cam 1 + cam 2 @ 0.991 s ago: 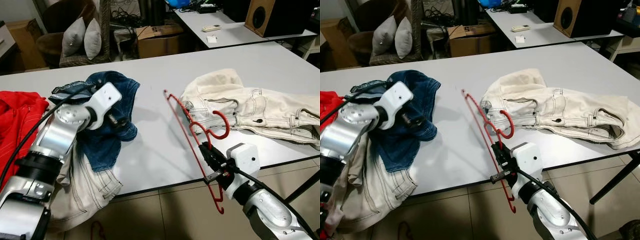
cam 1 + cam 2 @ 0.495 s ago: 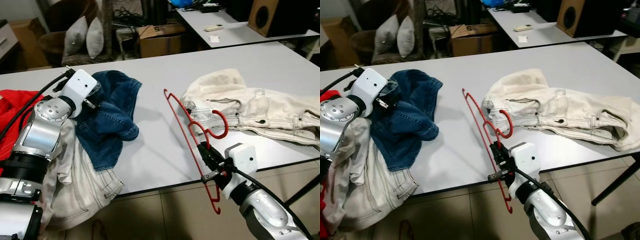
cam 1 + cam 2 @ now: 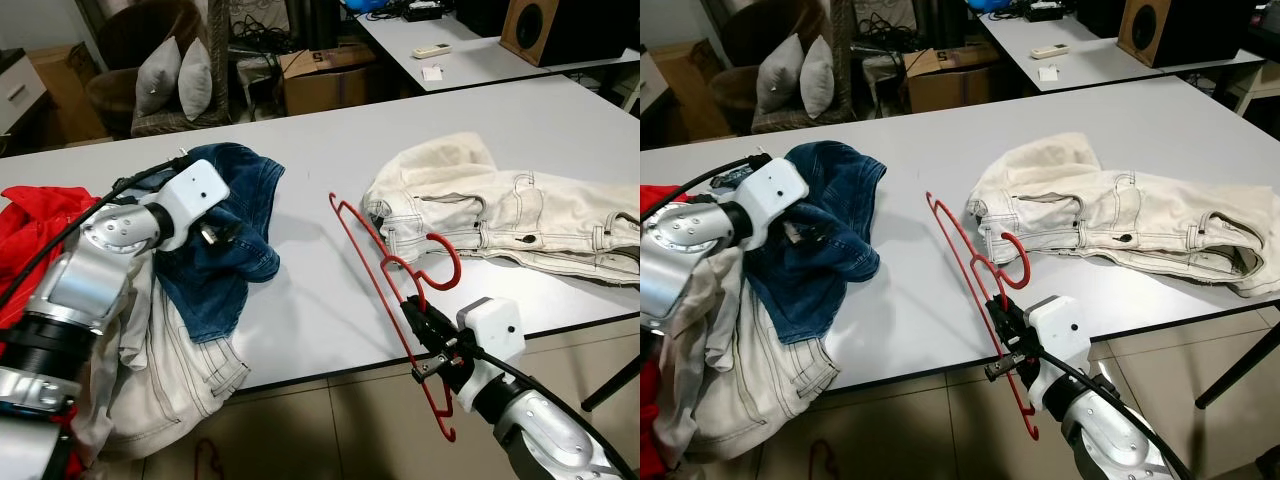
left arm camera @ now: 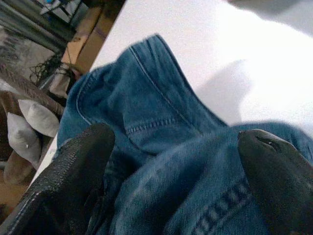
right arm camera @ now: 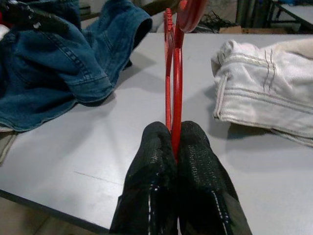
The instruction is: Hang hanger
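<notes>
1. The desk point(image 3: 300, 290) carries three heaps of cloth: cream jeans point(image 3: 500, 215) on the right, blue jeans point(image 3: 230, 240) left of centre, and pale trousers point(image 3: 170, 360) spilling over the near left edge beside a red garment point(image 3: 30, 225).
2. The red hanger point(image 3: 385, 270) stands on edge, running from the middle of the desk out past its near edge, its hook curling close to the cream jeans. It looks like thin wire or plastic: light and stiff, but springy and prone to swing or twist about a single grip point. A hold on the straight bar near the shoulder should steady it better than one near the hook.
3. The right tool point(image 5: 173, 147) has its fingers pressed together on the hanger's upper part beside the base of the hook, just off the near desk edge, so most of the hanger reaches up and away from the grip towards the far side.
4. The left tool point(image 4: 181, 161) is spread wide over the blue jeans, fingers point(image 4: 73, 171) to either side of a denim fold, with nothing gripped, well left of the hanger.
</notes>
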Controlling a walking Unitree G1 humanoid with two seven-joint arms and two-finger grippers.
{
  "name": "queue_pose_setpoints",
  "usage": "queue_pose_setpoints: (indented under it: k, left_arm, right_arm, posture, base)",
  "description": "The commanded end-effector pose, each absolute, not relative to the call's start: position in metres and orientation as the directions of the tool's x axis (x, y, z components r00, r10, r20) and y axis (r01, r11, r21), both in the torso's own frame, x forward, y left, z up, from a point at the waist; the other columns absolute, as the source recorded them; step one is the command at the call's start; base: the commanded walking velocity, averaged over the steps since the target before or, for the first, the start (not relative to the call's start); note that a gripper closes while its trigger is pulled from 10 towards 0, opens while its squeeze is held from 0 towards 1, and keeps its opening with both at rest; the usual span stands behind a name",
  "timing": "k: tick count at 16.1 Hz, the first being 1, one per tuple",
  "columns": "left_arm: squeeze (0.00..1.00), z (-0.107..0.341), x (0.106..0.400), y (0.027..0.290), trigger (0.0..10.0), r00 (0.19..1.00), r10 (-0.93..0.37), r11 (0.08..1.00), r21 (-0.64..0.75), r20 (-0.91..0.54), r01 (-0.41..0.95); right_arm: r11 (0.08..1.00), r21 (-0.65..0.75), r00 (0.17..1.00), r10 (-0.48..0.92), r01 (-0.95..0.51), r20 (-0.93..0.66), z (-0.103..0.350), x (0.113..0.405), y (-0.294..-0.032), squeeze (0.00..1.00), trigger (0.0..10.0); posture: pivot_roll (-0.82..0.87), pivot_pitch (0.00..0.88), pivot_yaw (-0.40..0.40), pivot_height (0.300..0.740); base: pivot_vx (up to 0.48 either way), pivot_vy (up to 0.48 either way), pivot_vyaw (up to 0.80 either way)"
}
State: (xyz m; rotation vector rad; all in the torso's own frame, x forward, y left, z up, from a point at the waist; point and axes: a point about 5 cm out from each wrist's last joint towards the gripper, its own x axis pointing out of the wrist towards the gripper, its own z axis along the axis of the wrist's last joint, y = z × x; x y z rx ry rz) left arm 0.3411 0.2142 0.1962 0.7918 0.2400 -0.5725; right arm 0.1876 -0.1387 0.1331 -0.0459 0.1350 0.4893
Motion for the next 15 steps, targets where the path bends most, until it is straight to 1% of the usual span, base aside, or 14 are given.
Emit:
queue_pose_setpoints:
  k: [1, 2, 4, 5, 6, 7, 8, 9, 10, 15]
  left_arm:
    - [0.00, 0.187, 0.336, 0.219, 10.0, 0.790, -0.385, 0.519, 0.595, -0.477, 0.613]
    - [0.00, 0.175, 0.330, 0.221, 10.0, 0.740, -0.382, 0.455, 0.584, -0.554, 0.672]
    - [0.00, 0.168, 0.328, 0.220, 10.0, 0.715, -0.387, 0.453, 0.555, -0.582, 0.698]
    - [0.00, 0.166, 0.327, 0.220, 7.2, 0.704, -0.388, 0.450, 0.544, -0.595, 0.708]
    - [0.00, 0.163, 0.326, 0.220, 4.7, 0.692, -0.385, 0.445, 0.534, -0.611, 0.719]
    - [0.00, 0.162, 0.326, 0.220, 4.1, 0.686, -0.382, 0.433, 0.536, -0.619, 0.724]
    - [0.00, 0.160, 0.327, 0.222, 3.0, 0.699, -0.366, 0.431, 0.554, -0.614, 0.712]
    - [0.00, 0.159, 0.329, 0.222, 3.0, 0.707, -0.359, 0.432, 0.563, -0.610, 0.705]
    - [0.00, 0.158, 0.331, 0.218, 0.0, 0.713, -0.367, 0.441, 0.563, -0.598, 0.699]
    - [0.00, 0.155, 0.332, 0.216, 0.0, 0.727, -0.367, 0.461, 0.565, -0.580, 0.684]
  right_arm:
    - [0.875, -0.011, 0.869, 0.479, -0.484, -0.127, 0.136, 0.185, -0.138, 0.00, 10.0]
    - [0.864, -0.008, 0.857, 0.497, -0.503, -0.136, 0.135, 0.184, -0.135, 0.00, 10.0]
    - [0.848, -0.005, 0.839, 0.524, -0.531, -0.146, 0.134, 0.182, -0.132, 0.00, 10.0]
    - [0.831, -0.008, 0.821, 0.548, -0.556, -0.157, 0.134, 0.180, -0.130, 0.00, 10.0]
    - [0.812, -0.020, 0.802, 0.571, -0.583, -0.176, 0.133, 0.178, -0.131, 0.00, 10.0]
    - [0.801, -0.026, 0.790, 0.585, -0.599, -0.181, 0.134, 0.176, -0.133, 0.00, 10.0]
    - [0.793, -0.039, 0.784, 0.591, -0.607, -0.192, 0.135, 0.176, -0.135, 0.00, 10.0]
    - [0.788, -0.050, 0.779, 0.595, -0.614, -0.200, 0.135, 0.176, -0.136, 0.00, 10.0]
    - [0.786, -0.062, 0.778, 0.592, -0.615, -0.209, 0.134, 0.176, -0.138, 0.00, 10.0]
    - [0.778, -0.072, 0.770, 0.597, -0.624, -0.227, 0.132, 0.175, -0.139, 0.00, 10.0]
  posture:
    - [0.03, 0.003, 0.140, 0.740]
    - [0.03, 0.001, 0.140, 0.740]
    - [0.03, 0.000, 0.140, 0.740]
    - [0.03, 0.000, 0.138, 0.740]
    - [0.03, 0.000, 0.138, 0.740]
    - [0.03, 0.000, 0.136, 0.740]
    - [0.03, 0.000, 0.134, 0.740]
    - [0.03, 0.000, 0.134, 0.740]
    - [0.02, 0.000, 0.134, 0.740]
    - [0.02, 0.000, 0.130, 0.740]
  base:
    - [0.000, 0.000, 0.00]
    - [0.000, 0.000, 0.00]
    - [0.000, 0.000, 0.00]
    - [0.000, 0.000, 0.00]
    - [0.000, 0.000, 0.00]
    - [0.000, 0.000, 0.00]
    - [0.000, 0.000, 0.00]
    - [0.000, 0.000, 0.00]
    - [0.000, 0.000, 0.00]
    - [0.000, 0.000, 0.00]
